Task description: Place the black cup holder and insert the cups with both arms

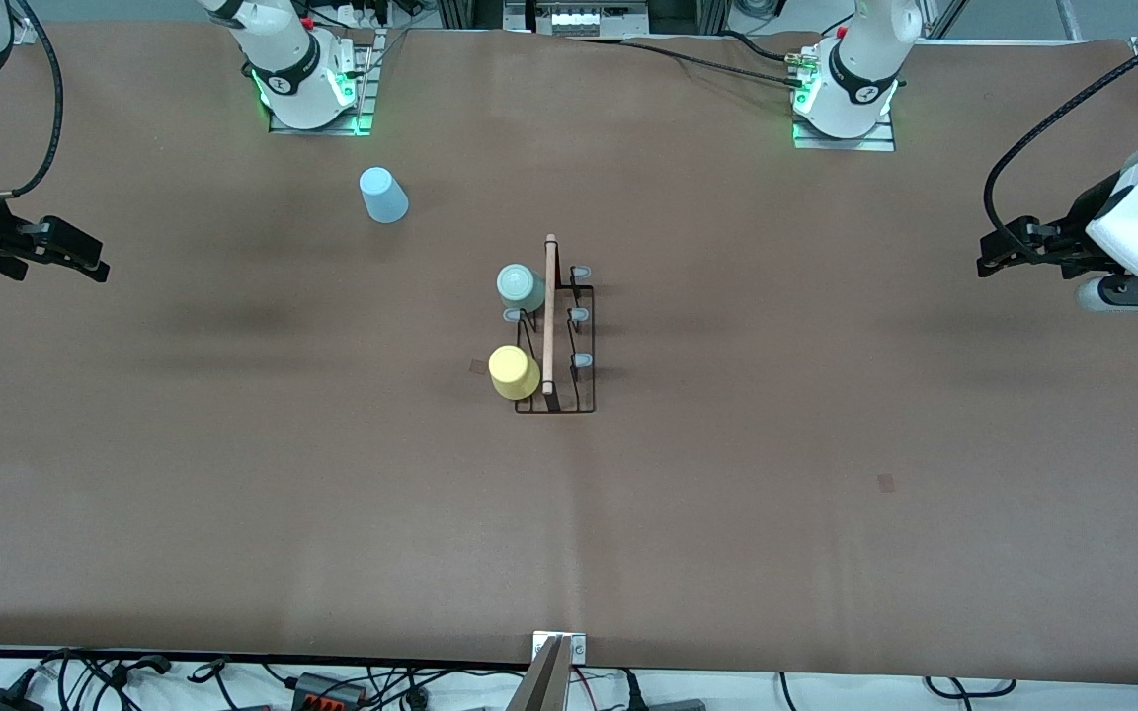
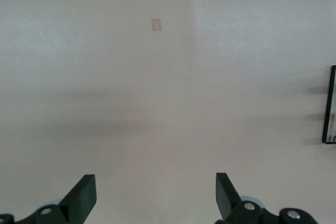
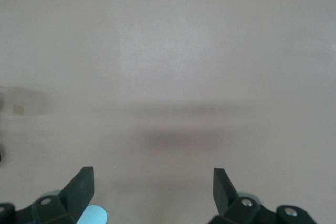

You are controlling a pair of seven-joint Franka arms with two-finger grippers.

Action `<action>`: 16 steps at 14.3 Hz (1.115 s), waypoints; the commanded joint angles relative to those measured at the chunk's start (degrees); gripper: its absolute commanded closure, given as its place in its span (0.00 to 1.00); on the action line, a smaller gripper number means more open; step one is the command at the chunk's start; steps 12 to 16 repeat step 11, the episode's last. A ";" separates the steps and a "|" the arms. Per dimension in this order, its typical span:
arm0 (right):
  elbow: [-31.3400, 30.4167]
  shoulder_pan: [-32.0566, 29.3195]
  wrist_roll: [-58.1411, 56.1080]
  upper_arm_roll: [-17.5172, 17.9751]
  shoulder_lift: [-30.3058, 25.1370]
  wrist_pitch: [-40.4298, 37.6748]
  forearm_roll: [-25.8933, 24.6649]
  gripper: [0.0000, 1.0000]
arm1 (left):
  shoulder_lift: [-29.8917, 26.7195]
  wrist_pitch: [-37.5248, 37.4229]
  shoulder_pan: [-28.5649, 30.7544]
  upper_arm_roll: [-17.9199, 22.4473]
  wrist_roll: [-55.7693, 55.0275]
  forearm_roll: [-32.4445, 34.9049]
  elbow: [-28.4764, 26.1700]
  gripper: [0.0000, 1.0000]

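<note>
Standing upright near the middle of the brown table (image 1: 826, 553): black cup holder (image 1: 556, 395), a thin wire rack with its wooden handle (image 1: 549, 316) running away from the front camera.
Upside down on a peg at the holder's nearer end, on the side toward the right arm: yellow cup (image 1: 513, 372).
On that same side, farther from the camera, also upside down on a peg: mint green cup (image 1: 521, 287), with one bare peg showing between the two.
Bare along the side toward the left arm: three blue-grey pegs (image 1: 582, 361).
Farther still, well apart from the holder and toward the right arm's base: light blue cup (image 1: 383, 195), resting on the table with its base uppermost, slightly tilted.
Raised over the table's end, waiting, fingers spread wide and holding nothing: right gripper (image 3: 153, 187).
Same at the other end: left gripper (image 2: 156, 192), fingers spread wide, empty, with only an edge of the holder in its wrist view.
</note>
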 commanded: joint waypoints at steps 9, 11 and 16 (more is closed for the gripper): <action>-0.81 0.40 -0.51 -0.58 -2.31 -1.90 -0.13 0.00 | -0.60 -0.34 0.54 -0.04 0.19 -1.18 -0.29 0.00; -0.81 0.40 -0.51 -0.58 -2.31 -1.64 -0.13 0.00 | -0.60 -0.34 0.54 -0.04 0.19 -1.18 -0.29 0.00; -0.81 0.40 -0.51 -0.58 -2.31 -1.64 -0.13 0.00 | -0.60 -0.34 0.54 -0.04 0.19 -1.18 -0.29 0.00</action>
